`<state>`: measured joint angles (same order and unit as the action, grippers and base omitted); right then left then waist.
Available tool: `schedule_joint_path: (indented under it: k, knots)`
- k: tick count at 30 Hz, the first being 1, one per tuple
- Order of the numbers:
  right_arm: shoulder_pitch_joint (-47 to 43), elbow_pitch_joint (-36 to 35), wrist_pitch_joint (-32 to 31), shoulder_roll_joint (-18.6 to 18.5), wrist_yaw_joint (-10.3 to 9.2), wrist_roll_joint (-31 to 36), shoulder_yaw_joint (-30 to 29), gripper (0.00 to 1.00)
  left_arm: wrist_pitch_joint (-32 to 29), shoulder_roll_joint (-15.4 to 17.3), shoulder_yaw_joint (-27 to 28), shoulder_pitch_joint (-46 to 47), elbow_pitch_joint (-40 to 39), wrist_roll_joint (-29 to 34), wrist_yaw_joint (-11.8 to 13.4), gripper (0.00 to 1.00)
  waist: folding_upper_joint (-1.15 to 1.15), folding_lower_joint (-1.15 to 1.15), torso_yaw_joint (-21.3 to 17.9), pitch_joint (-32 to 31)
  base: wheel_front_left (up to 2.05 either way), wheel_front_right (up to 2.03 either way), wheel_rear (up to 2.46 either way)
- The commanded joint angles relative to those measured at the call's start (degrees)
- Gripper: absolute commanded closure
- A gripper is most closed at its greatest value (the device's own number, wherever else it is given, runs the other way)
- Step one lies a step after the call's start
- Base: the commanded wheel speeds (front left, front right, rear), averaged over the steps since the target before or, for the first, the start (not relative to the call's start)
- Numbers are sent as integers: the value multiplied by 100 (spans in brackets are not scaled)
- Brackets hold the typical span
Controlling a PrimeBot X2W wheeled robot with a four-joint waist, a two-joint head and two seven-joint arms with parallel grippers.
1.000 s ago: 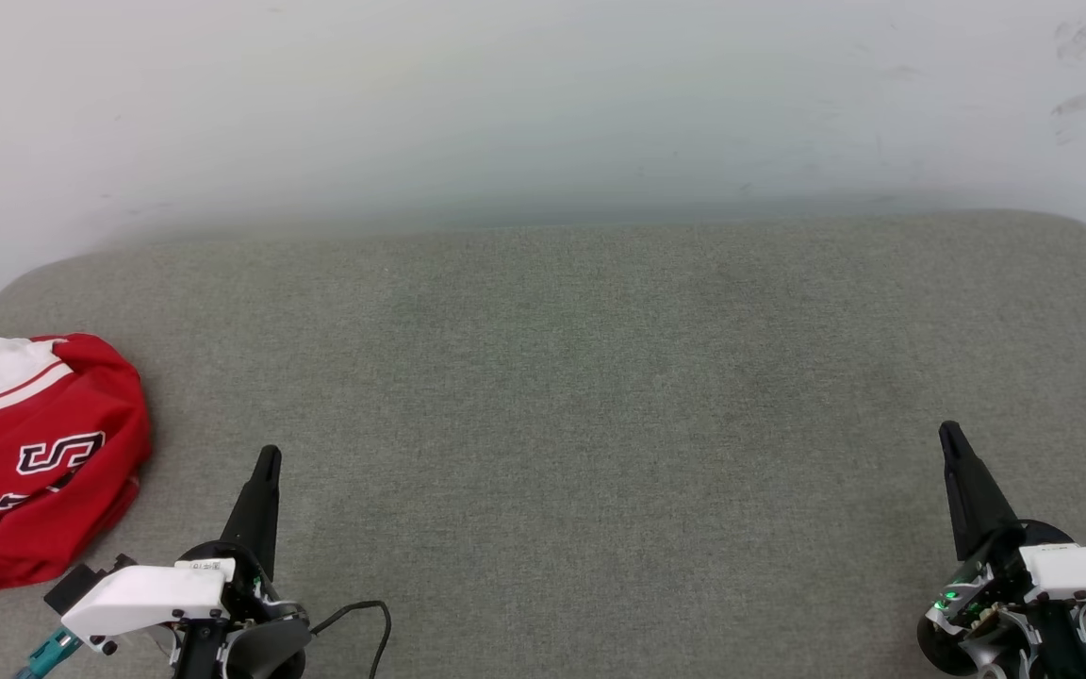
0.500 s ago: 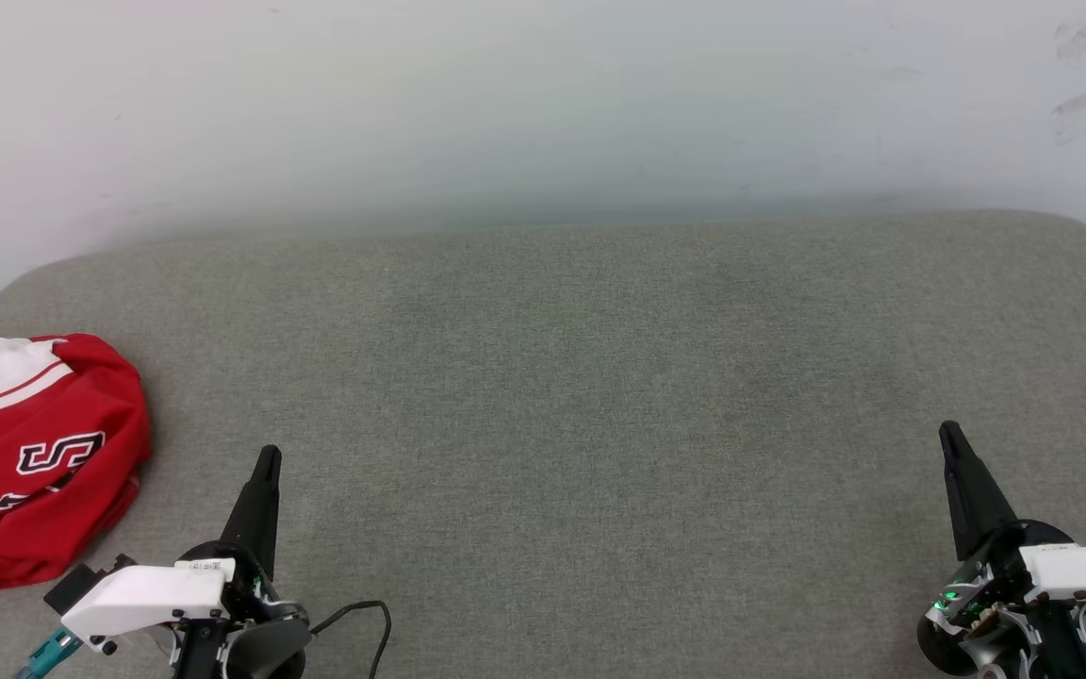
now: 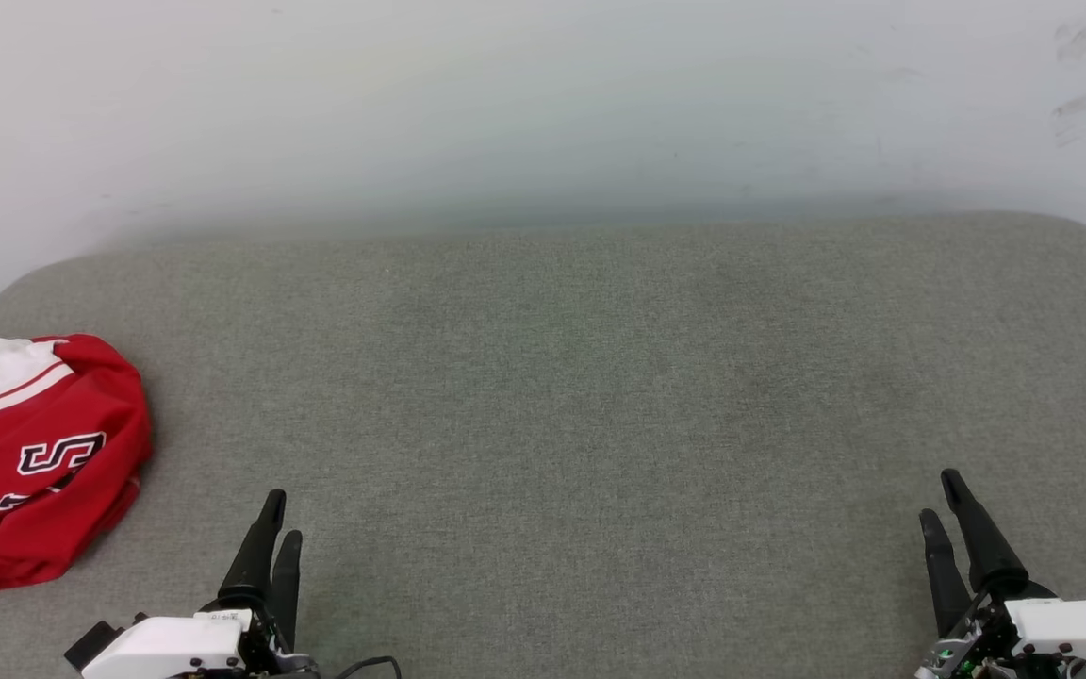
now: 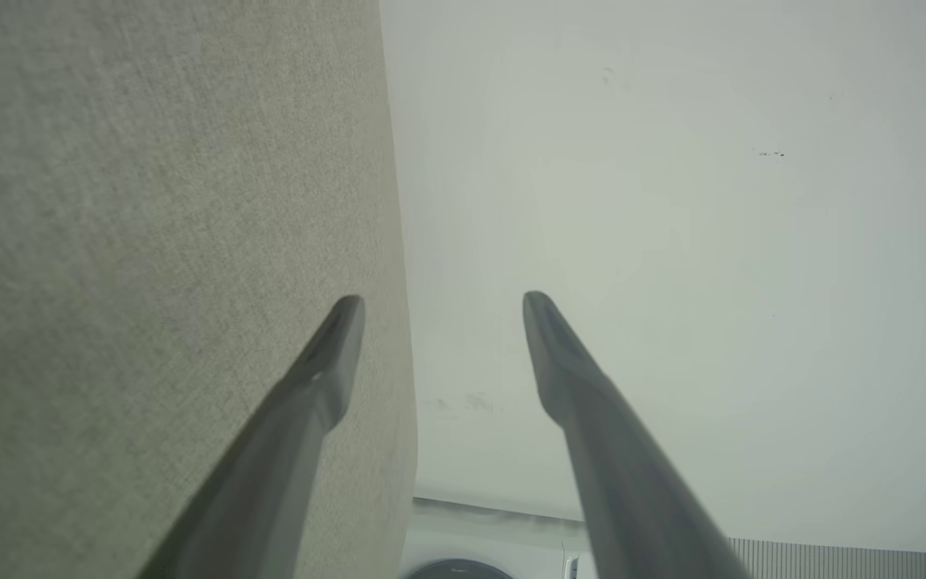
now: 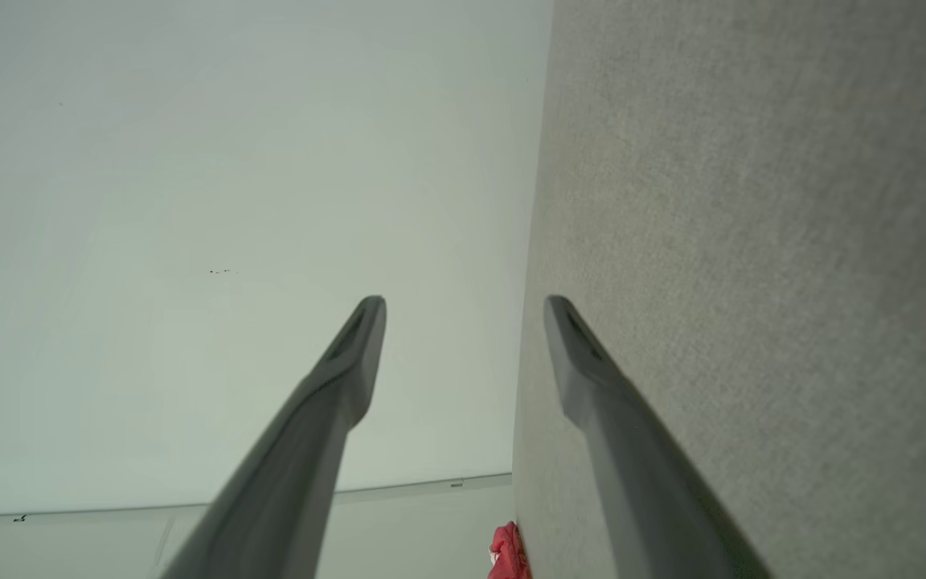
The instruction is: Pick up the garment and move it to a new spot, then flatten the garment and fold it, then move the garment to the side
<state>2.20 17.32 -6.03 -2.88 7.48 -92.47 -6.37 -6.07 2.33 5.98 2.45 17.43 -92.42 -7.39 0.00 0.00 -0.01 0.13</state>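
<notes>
Grey fabric surface [image 3: 543, 377] — garment [image 3: 34, 453] left, pale wall [image 3: 543, 94]

Bright even light, soft faint shadows, no glare, wrist views slightly blurred

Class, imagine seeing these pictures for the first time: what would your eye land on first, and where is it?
The crumpled red garment, with its white sleeve and black lettering, jumps out at the far left edge of the grey fabric surface. Next come the left gripper and right gripper at the bottom corners of the head view, jaws open, both apart from the garment.
</notes>
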Motion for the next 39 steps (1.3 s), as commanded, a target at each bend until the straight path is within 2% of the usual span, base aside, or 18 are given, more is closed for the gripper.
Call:
schedule_joint_path:
  k: [1,10,20,24,28,35,39]
  knots:
    - [79,-131,59,-5,0,85,30,0,61,19,-31,83,-122,53,-8,0,0,0,0,-4,0,0,0]
    - [-54,-251,316,-7,0,444,50,0,317,25,-152,-18,-234,262,-9,0,0,0,2,-28,0,0,0]
    - [-114,-503,568,-3,0,1436,-57,0,569,31,134,-68,-361,956,-10,0,0,0,20,-47,0,0,0]
    - [-109,-669,663,-3,0,1960,-151,0,663,32,359,-67,-499,1396,6,0,0,0,30,-50,0,0,0]
    - [-105,-898,753,-3,1,2527,-195,0,753,35,472,-64,-675,1755,132,0,0,0,42,-52,0,0,0]
    - [-133,-1277,900,-3,1,3788,-29,0,903,39,498,-102,-1161,2388,361,0,0,0,61,-53,0,0,0]
    - [-139,-1454,982,-3,1,4463,11,0,984,40,402,-158,-1540,3011,484,0,0,0,66,-51,0,0,0]
